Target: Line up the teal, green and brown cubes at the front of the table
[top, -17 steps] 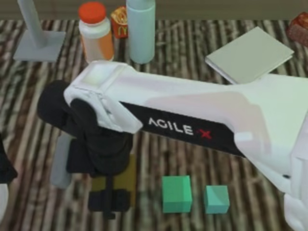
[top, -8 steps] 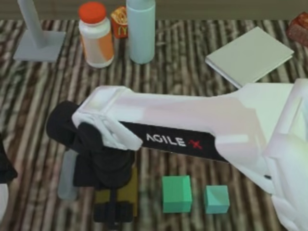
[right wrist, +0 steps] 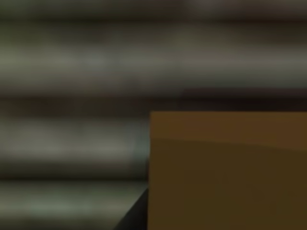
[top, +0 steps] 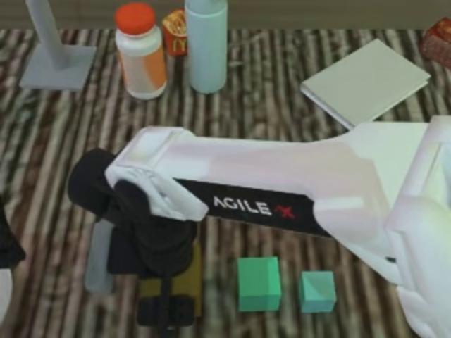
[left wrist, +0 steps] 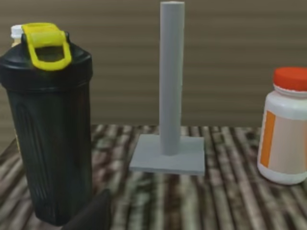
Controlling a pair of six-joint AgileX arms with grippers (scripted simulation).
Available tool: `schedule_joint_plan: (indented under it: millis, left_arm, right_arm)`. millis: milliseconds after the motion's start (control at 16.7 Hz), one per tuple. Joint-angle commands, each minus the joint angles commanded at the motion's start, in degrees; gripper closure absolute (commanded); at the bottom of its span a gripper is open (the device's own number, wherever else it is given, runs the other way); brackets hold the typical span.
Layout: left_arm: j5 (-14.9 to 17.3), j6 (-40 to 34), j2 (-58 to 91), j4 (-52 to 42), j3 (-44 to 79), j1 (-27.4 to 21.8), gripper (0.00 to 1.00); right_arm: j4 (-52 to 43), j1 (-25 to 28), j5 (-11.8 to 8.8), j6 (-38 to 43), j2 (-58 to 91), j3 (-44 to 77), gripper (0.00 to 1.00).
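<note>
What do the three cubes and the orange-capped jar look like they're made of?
The brown cube, green cube and teal cube look like solid matte plastic or painted wood: flat, even colour with no shine, grain or seams. The orange-capped jar looks like smooth white plastic with an orange label panel. This being a rendering, these are only impressions.

Grey stand left; bottles [top: 141, 53] crowding the back.
</note>
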Motion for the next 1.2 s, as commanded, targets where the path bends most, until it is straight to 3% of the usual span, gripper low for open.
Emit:
schedule_joint_plan:
  millis: [300, 360, 900, 1200]
  left_arm:
    - [0.00, 0.00, 0.00, 0.00, 0.00, 0.00, 0.00]
    - [0.00, 0.00, 0.00, 0.00, 0.00, 0.00, 0.00]
    - [0.00, 0.00, 0.00, 0.00, 0.00, 0.00, 0.00]
    - [0.00, 0.00, 0.00, 0.00, 0.00, 0.00, 0.00]
  right_arm:
    - [0.00, 0.00, 0.00, 0.00, 0.00, 0.00, 0.02]
    - [0.00, 0.00, 0.00, 0.00, 0.00, 0.00, 0.00]
    - [-0.21, -0.10, -0.01, 0.00, -0.03, 0.20, 0.00]
    - [-8.90, 0.10, -0.09, 0.04, -1.04, 7.29, 0.00]
